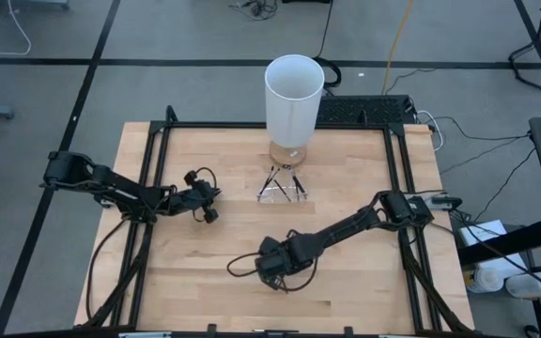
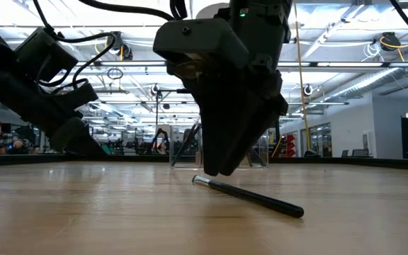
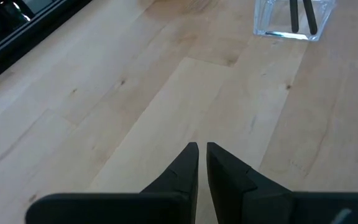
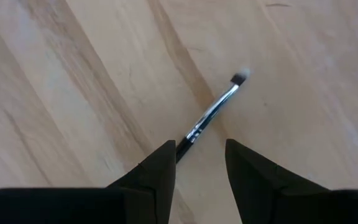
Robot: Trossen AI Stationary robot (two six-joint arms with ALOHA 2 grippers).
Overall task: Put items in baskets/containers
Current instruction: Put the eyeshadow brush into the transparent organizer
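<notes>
A thin dark stick with a silver collar and a pale tip lies flat on the wooden table; it also shows in the low view. My right gripper is open just above it, pointing down, one finger on each side of the stick's dark handle; it shows in the high view. The low clear container stands on the table in front of the white cylinder, with a few dark sticks leaning inside it. My left gripper is shut and empty, left of the container. My right gripper straddles the stick's handle, which runs under the inner edge of one finger. The fingers come from above and the stick lies flat on the table. I cannot tell whether that finger touches it.
The tall white cylinder stands at the table's far edge, just behind the container. Black frame rails run along the table's left, right and far sides. Bare wood lies between the right gripper and the container.
</notes>
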